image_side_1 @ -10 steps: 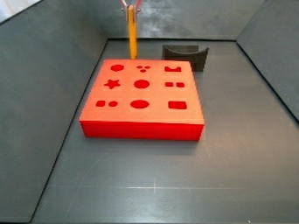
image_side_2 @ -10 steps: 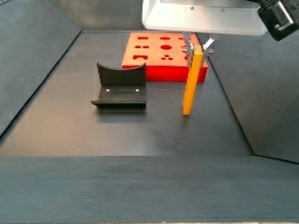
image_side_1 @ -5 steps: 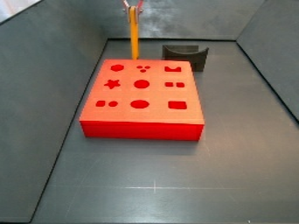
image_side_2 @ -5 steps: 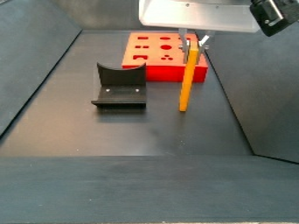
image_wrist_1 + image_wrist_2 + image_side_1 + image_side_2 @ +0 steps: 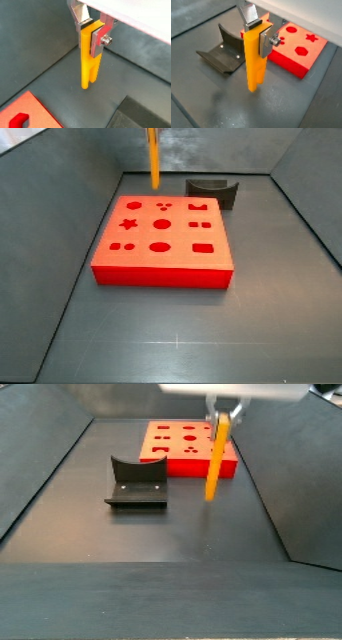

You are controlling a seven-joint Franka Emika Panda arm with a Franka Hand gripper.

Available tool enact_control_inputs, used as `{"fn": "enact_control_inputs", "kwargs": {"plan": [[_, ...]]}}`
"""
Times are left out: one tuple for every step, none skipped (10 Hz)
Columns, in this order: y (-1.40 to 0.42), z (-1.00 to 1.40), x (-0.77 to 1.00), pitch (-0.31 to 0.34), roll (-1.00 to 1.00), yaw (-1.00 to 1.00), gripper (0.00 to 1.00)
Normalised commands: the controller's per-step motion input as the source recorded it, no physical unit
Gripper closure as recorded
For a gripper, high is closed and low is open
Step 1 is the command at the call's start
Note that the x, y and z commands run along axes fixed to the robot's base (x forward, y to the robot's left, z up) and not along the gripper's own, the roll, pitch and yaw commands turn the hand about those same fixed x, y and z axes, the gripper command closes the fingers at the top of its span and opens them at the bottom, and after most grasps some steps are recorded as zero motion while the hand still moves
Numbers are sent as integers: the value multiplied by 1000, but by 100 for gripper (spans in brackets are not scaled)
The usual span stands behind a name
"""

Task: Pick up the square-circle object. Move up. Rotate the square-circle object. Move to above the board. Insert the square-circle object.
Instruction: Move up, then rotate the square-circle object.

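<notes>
Since the earlier frames, tool (image 5: pixel 258 31) has risen, clamped on the long orange-yellow pronged bar (image 5: pixel 254 62), hanging vertical clear of the tabletop (image 5: pixel 160 534), beside the flat red board with shaped holes (image 5: pixel 178 444). Rotate slowly about the grip, then traverse over the board.

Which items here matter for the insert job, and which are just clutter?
Job:
- square-circle object, hanging upright, clamped in the gripper above the floor
- board, red, flat on the floor, holes facing up

Lying about:
- dark grey notched holder, beside the board, untouched
</notes>
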Motion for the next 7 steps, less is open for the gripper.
{"fn": "enact_control_inputs", "kwargs": {"plan": [[24, 382, 12, 50, -26, -18, 100], [-760, 1000, -46, 0, 0, 0, 100], [-742, 870, -56, 11, 0, 14, 100], [-566, 773, -60, 3, 2, 31, 100], [-297, 573, -41, 1, -15, 30, 100], [-169, 457, -34, 8, -28, 27, 100], [-76, 213, -5, 33, -56, 23, 100]]}}
